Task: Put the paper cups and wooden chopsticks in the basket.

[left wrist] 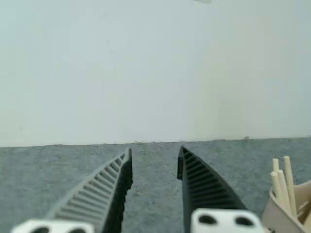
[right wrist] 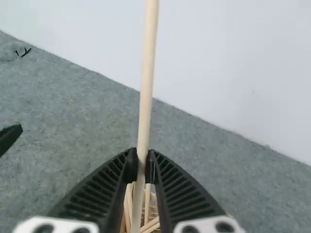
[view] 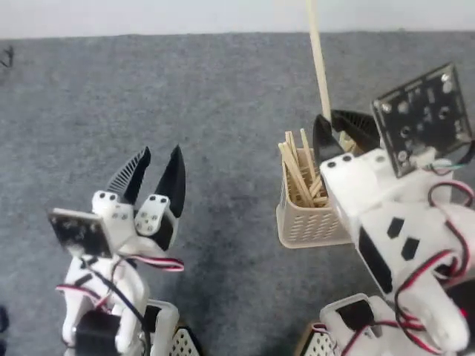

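High view: the left claw (view: 161, 154) hangs open and empty, well apart from the basket (view: 315, 226), while the right claw (view: 330, 122) pinches a near-upright chopstick (view: 318, 52), lower end above that basket.

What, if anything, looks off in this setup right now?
Nothing is spilled or damaged. One oddity: the right hand is shut on a single chopstick that stands upright, rising high over the basket, while the other chopsticks lean inside it. The left hand is open and empty over the grey mat.
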Motion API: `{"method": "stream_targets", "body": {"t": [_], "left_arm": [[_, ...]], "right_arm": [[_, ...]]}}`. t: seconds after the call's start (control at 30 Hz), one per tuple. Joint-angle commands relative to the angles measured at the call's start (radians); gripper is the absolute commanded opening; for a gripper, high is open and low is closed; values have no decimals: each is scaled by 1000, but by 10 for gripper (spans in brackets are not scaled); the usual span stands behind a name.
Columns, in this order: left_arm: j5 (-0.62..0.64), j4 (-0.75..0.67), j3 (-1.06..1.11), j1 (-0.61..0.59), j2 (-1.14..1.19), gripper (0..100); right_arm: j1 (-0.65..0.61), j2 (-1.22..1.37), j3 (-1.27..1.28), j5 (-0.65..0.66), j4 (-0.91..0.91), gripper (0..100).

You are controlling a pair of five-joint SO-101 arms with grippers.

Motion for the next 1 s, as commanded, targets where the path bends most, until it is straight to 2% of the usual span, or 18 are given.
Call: {"method": "stream_targets", "body": {"t": [0.0,0.17,0.37,0.6,0.7,0.77,0.9,0.97], "left_arm": [[-43,34,-206,8,250,145],[-44,176,-386,6,562,145],[-43,199,-361,21,675,145],[-80,261,-268,290,675,145],[-95,239,-263,302,674,145],[-94,210,-262,302,674,145],[-94,193,-260,302,674,145],[-94,193,-259,302,674,145]], "right_arm": [[10,-114,221,-12,-113,7],[12,-255,583,-9,-346,7],[12,-321,875,-11,-579,7],[64,-452,1108,-9,-633,7],[102,-547,1212,-3,-633,11],[104,-595,1263,-3,-633,54],[108,-616,1292,-6,-633,245],[108,-618,1290,-9,-633,281]]}}
